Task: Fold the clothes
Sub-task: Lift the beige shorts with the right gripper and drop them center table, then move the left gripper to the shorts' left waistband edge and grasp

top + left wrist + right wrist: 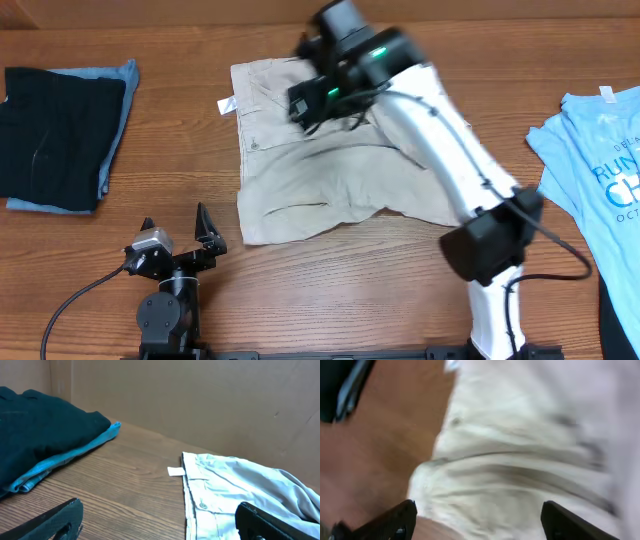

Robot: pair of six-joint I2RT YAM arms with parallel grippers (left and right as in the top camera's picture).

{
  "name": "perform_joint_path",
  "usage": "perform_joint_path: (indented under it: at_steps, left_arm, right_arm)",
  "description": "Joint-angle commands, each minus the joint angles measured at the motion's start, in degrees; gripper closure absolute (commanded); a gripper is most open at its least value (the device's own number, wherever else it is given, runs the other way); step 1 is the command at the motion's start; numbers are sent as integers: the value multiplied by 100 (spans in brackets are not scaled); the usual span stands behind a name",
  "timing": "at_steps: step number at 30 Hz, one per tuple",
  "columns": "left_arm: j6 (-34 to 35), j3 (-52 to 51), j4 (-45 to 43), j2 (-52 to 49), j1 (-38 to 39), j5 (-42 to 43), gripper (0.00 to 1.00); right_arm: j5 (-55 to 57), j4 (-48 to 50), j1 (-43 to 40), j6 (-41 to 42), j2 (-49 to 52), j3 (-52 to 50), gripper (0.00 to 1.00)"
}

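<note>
The clothes, pale beige shorts (pixel 320 180), lie spread and rumpled in the middle of the wooden table (pixel 300 290). Their small white label (pixel 226 104) sticks out at the far left corner. My right gripper (pixel 312 100) hovers over the far part of the shorts. In the blurred right wrist view the right gripper (pixel 482 522) is open above the shorts (pixel 520 460), with nothing between its fingers. My left gripper (pixel 176 220) stands open near the front edge, left of the shorts. In the left wrist view the left gripper (pixel 160 525) looks at the shorts (pixel 235 490) and the label (pixel 175 471).
A black folded garment (pixel 55 135) lies on a blue one at the far left; the same black garment (pixel 40 435) shows in the left wrist view. A light blue printed T-shirt (pixel 600 170) lies at the right edge. The right arm (pixel 450 160) crosses over the shorts' right side.
</note>
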State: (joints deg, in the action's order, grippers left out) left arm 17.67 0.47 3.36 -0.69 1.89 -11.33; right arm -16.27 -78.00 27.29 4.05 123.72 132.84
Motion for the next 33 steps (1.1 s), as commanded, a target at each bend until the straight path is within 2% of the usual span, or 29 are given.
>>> perform_joint_path:
  at_steps: [1,5,8,12,14,17,18,20,21,22,23,26,28,30,31,33]
  left_arm:
    - [37,-20,-20,44,39,26,0]
    - [37,-20,-20,44,39,26,0]
    - [37,-20,-17,44,39,26,0]
    - [37,-20,-20,44,39,46,0]
    - [138,-20,-107,44,39,105,0]
    - [212,133,-52,44,39,1069,0]
    - [232,304,164,37,39,1119,0]
    - [251,1043,1027,-133,39,925,0]
    - [251,1447,1397,-367,39,929,0]
    - [254,2037,1856,-883,39,984,0]
    - [251,2435,2151,-1342,39,1043,0]
    - [197,3842,3123,-3069,39,1432,0]
    - [76,5410,4170,-4789,39,1742,0]
    - [87,6568,4946,-5993,39,2188,0]
    - [85,6981,5106,-6502,39,2490,0]
    - [-87,7401,4874,-7291,39,3346,0]
  right_arm:
    - [33,-378,-935,-111,-437,225,16]
    - [33,-855,-2135,-111,-435,219,17]
    - [33,-979,-2964,9,-435,-55,21]
    - [31,-1150,-3416,66,-435,-535,24]
    - [33,-1128,-3445,66,-433,-901,33]
    - [33,-1071,-3445,63,-435,-1456,55]
    - [31,-973,-3445,66,-435,-1672,55]
    - [31,-835,-3445,66,-435,-2061,65]
    - [31,-820,-3445,66,-435,-2188,70]
    - [31,-791,-3445,66,-435,-2304,86]
    - [31,-780,-3445,66,-435,-2352,96]
    - [33,-780,-3442,66,-435,-2468,96]
    - [33,-780,-3442,66,-435,-2588,96]
    - [28,-785,-3442,66,-435,-2680,96]
    - [33,-752,-3436,63,-435,-2745,96]
    - [31,-723,-3434,66,-435,-2977,96]
